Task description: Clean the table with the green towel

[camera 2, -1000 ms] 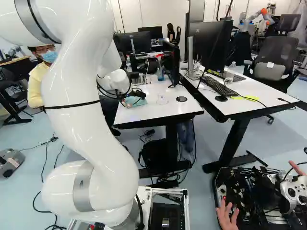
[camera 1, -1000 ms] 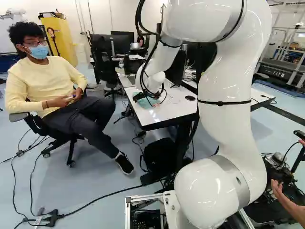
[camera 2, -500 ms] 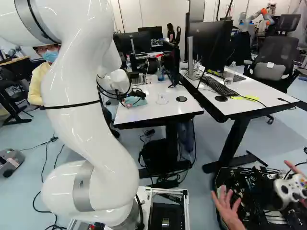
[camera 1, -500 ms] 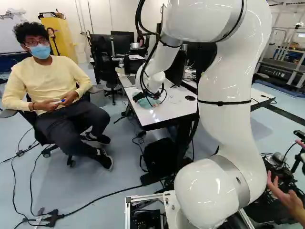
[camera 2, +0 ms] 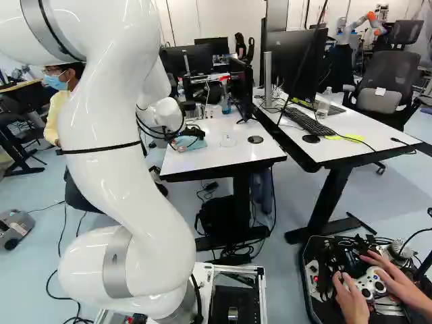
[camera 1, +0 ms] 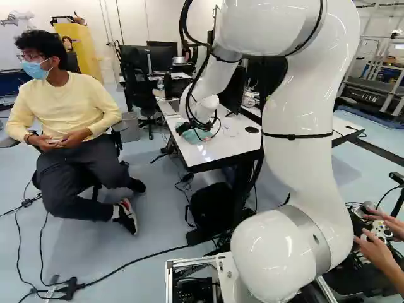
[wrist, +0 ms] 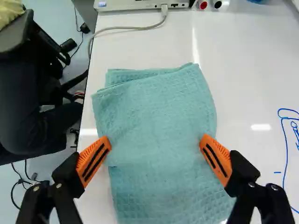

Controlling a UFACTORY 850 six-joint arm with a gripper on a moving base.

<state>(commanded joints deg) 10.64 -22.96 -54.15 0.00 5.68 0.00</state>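
- The tool is released, fingers wide apart at opposite edges of the towel; whether they touch it, I cannot tell.
- The towel lies folded on the white bench.
- Blue lines mark the bench beside it.
- Beyond, a grey cable crosses the bench.
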